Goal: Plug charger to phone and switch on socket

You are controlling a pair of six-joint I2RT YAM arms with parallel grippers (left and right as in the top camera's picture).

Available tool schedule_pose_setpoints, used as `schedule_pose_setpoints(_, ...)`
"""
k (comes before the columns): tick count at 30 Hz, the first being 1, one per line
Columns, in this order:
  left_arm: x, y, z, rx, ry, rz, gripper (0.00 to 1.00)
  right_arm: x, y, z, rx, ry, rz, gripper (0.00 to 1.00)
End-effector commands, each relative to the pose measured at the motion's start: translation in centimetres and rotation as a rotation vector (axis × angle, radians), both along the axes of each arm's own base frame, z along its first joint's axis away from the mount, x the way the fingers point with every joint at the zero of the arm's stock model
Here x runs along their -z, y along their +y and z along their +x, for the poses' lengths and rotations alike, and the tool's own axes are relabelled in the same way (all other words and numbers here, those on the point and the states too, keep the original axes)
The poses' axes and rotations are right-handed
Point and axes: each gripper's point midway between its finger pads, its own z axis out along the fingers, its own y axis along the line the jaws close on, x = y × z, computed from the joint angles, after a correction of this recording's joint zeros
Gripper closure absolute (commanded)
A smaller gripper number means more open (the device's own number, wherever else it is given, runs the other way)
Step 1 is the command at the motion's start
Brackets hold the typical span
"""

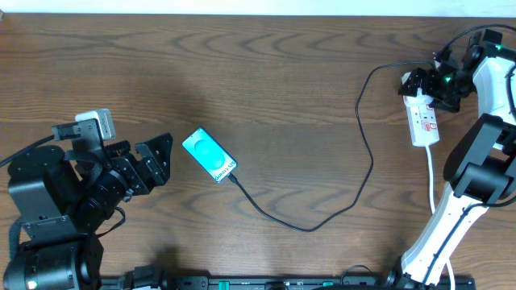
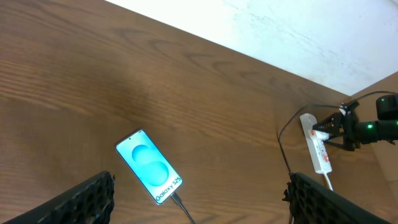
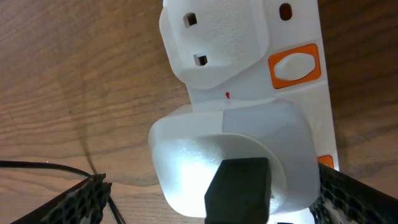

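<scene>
Turquoise phone [image 2: 149,166] screen reads "Galaxy S25"; charger [image 1: 306,228] plugged in.

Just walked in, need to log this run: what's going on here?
The charger looks already plugged into the phone, which lies flat on the table. The left gripper hangs open beside the phone, touching nothing. The right gripper is open over the socket, at its white adapter and orange switches; whether any switch is on cannot be told.
</scene>
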Motion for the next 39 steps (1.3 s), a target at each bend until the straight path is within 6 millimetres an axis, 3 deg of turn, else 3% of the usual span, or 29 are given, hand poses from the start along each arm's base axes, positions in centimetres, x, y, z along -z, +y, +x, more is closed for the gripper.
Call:
schedule_pose_setpoints(1, -0.8, 0.3, 0.0, -0.008, -0.023, 0.02, 0.11, 0.1, -0.2, 0.5, -0.013, -0.011, -0.004, 0.01)
schedule_pose_setpoints(29, -0.7, 0.3, 0.0, -0.009, -0.019, 0.017, 0.11, 0.0, 0.6, 0.3, 0.026, 0.011, 0.042, 0.02)
schedule_pose_setpoints(39, -0.7, 0.3, 0.0, -0.009, -0.018, 0.017, 0.11, 0.6, 2.1, 0.3, -0.002, 0.02, 0.048, 0.02)
